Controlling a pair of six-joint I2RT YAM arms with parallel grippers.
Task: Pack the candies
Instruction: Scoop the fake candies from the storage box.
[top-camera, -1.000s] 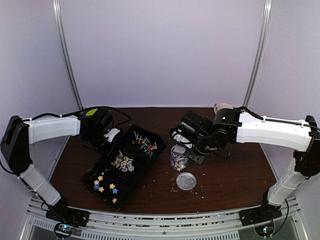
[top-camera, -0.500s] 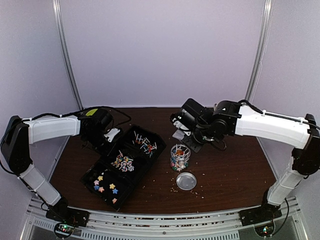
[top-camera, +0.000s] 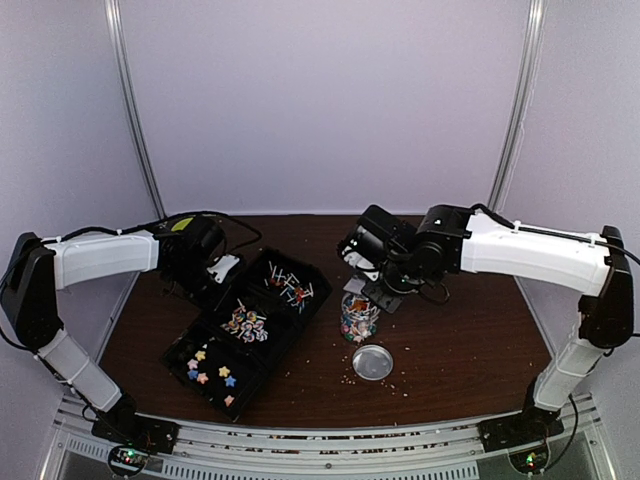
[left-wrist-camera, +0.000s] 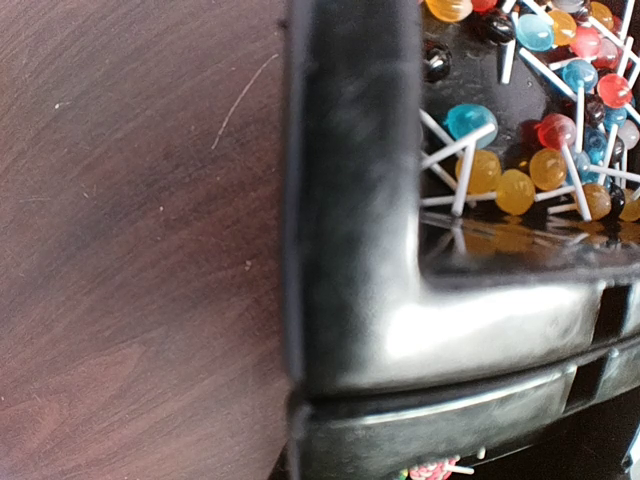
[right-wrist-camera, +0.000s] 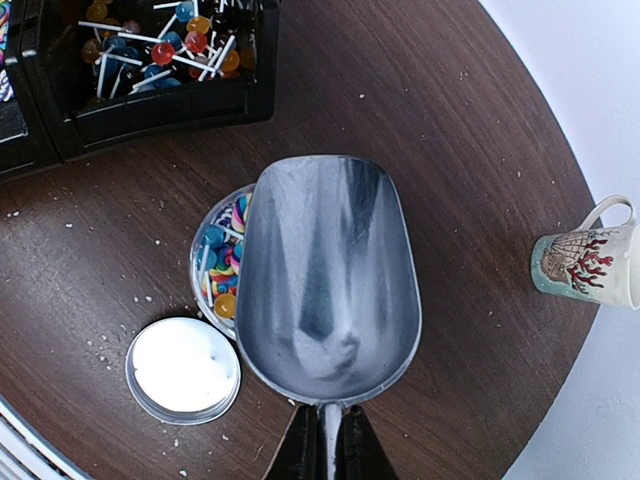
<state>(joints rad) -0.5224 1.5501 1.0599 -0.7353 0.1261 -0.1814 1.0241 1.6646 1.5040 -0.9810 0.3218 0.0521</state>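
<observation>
Right hand (right-wrist-camera: 323, 450): we pinch the scoop (right-wrist-camera: 325, 280), empty bowl above the jar (right-wrist-camera: 196, 268);
Lid (right-wrist-camera: 183, 370): off on the worktop (right-wrist-camera: 90, 260), so candies (right-wrist-camera: 221, 272) can enter

Tiny multicoloured candies (right-wrist-camera: 222, 268) sat heaped in the jar (right-wrist-camera: 194, 275), partly under the scoop (right-wrist-camera: 325, 270) gripped by the right pincer (right-wrist-camera: 322, 445); more lay in the tray (right-wrist-camera: 150, 112) beyond, leftward.

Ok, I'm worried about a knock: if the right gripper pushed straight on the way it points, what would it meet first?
The right gripper is shut on a scoop, which leads. It overlaps the open jar, so probably the jar's rim first; depth is unclear. Beyond lies only table.
</observation>
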